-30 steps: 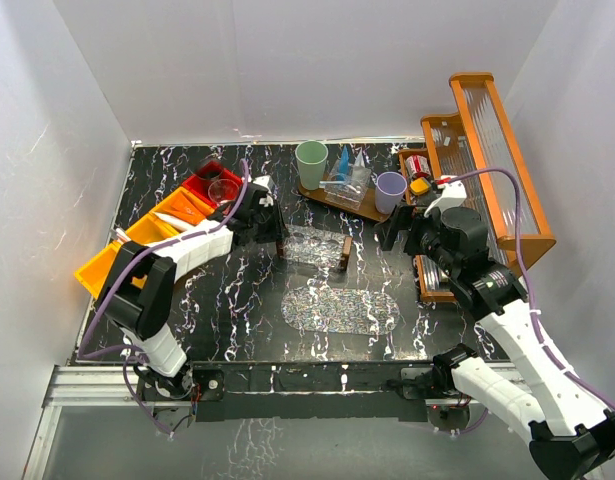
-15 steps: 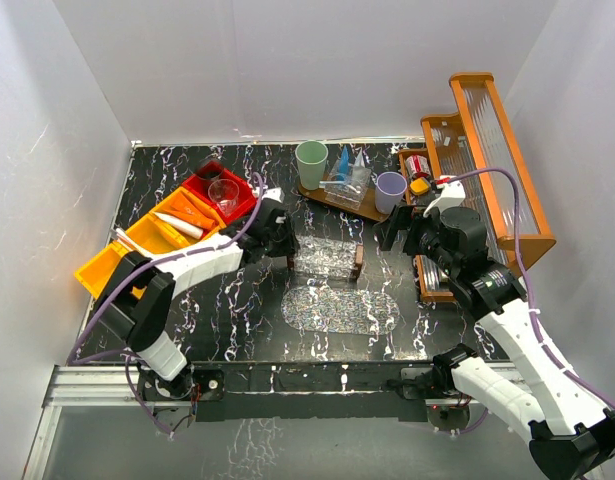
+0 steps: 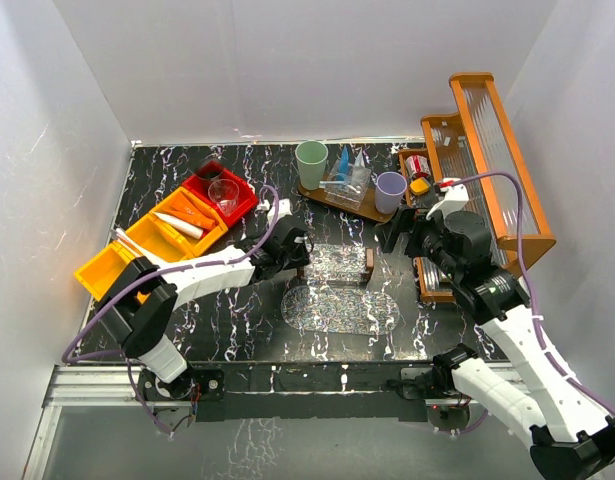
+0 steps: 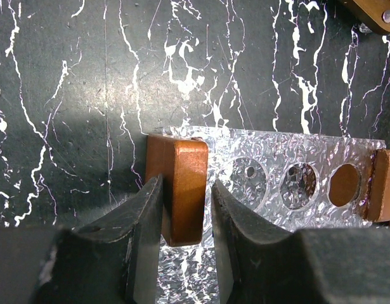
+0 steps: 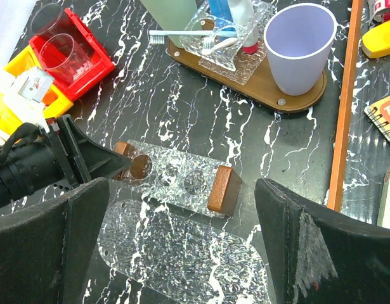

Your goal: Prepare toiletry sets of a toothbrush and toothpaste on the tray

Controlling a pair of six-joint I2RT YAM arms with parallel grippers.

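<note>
Left end effector [image 4: 185, 190] clamps the clear holder [image 3: 339, 262] by 1 wooden end block [image 4: 182, 183], likely a surer hold than glass; right end effector [image 5: 180, 190] gapes empty beside the holder; green cup [image 3: 311, 163] and toothbrush [image 5: 175, 33] sit beyond it.

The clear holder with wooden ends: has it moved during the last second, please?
Yes. Held by the left gripper, the holder went right and nearer, away from the red bin and toward the oval tray.

Overhead camera looks down; both wrist cameras (left nearer) share the holder [image 5: 175, 176].
</note>
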